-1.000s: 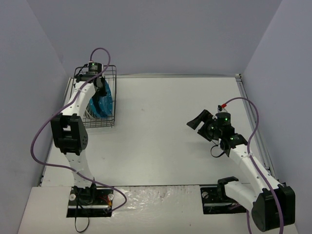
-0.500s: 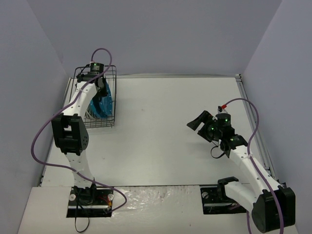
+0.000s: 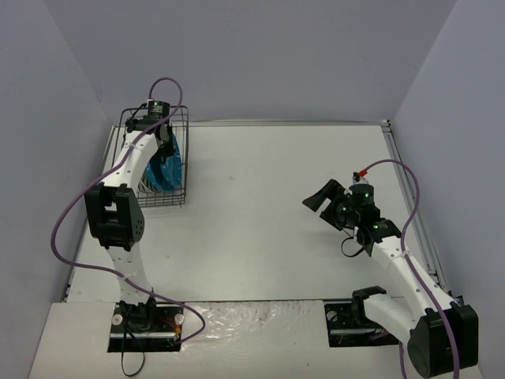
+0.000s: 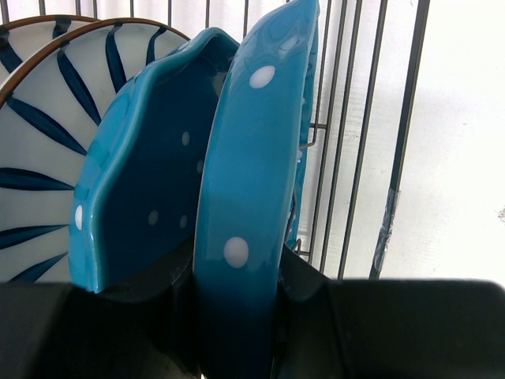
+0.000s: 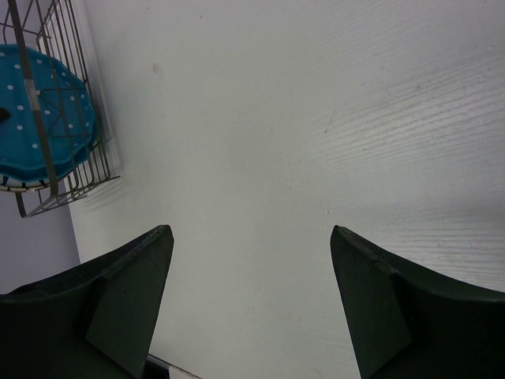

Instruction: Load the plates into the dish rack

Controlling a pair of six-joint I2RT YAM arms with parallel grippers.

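The black wire dish rack (image 3: pixel 182 170) stands at the table's far left. My left gripper (image 3: pixel 163 138) reaches down into it and is shut on the rim of a teal dotted plate (image 4: pixel 252 181), held on edge between the fingers (image 4: pixel 312 276). A second teal plate (image 4: pixel 146 197) stands just left of it, and two white striped plates (image 4: pixel 39 166) stand behind that, all upright in the rack (image 4: pixel 410 118). The teal plates also show in the top view (image 3: pixel 167 170). My right gripper (image 3: pixel 325 197) is open and empty above the bare table at the right; its view shows the rack (image 5: pixel 75 118) with a teal plate (image 5: pixel 43 118).
Purple walls enclose the table (image 3: pixel 276 197) on three sides. A raised rail (image 3: pixel 410 189) runs along the right edge. The arm bases sit at the near edge.
My left gripper has barely moved inside the rack with the teal plate. The right arm has barely moved.
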